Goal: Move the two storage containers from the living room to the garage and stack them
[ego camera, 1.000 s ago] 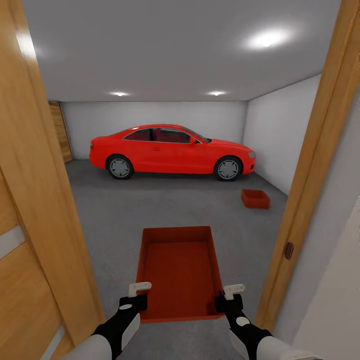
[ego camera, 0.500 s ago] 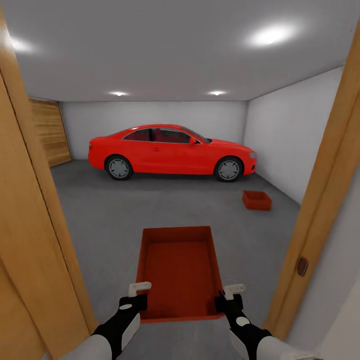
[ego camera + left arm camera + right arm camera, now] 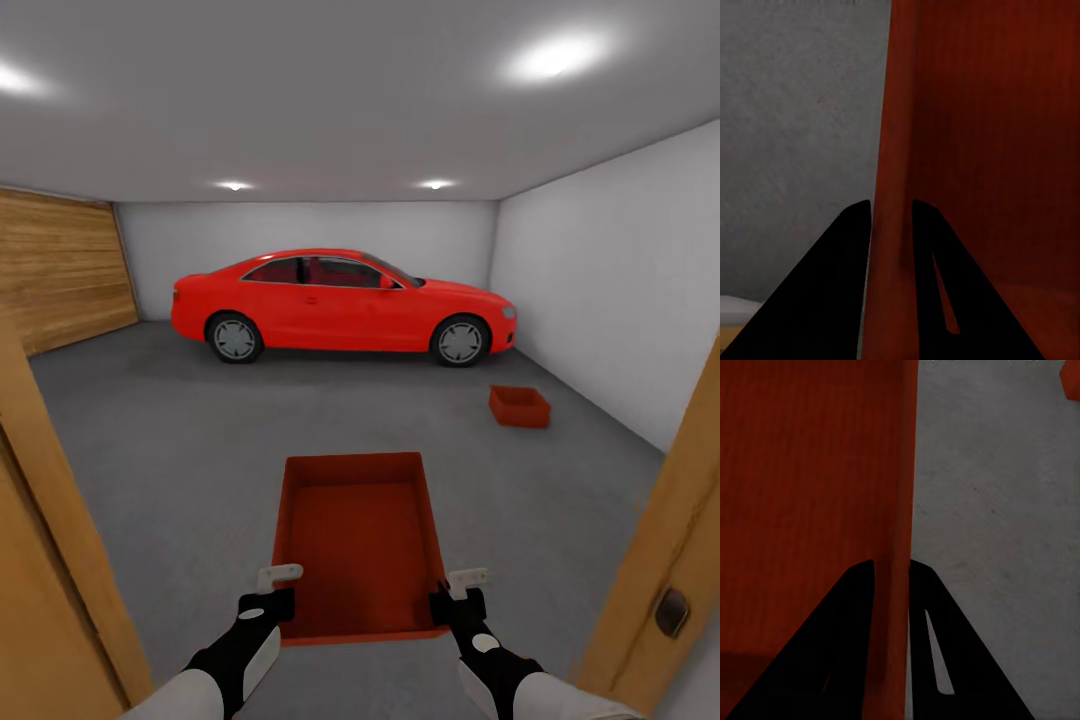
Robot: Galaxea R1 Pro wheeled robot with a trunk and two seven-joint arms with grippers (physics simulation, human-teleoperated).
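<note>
left gripper clenched on near left wall of carried container | right gripper clamps its right wall | second container on garage floor by right wall, near red car, apparently empty

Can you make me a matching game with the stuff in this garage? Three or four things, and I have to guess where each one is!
Things:
1. red car
2. carried container
3. other container
4. slatted wooden door

Places:
A. on the concrete floor near the right wall
B. along the left side of the room
C. parked in front of the far wall
D. held between the left gripper and the right gripper

Pairs: 1-C, 2-D, 3-A, 4-B
</note>
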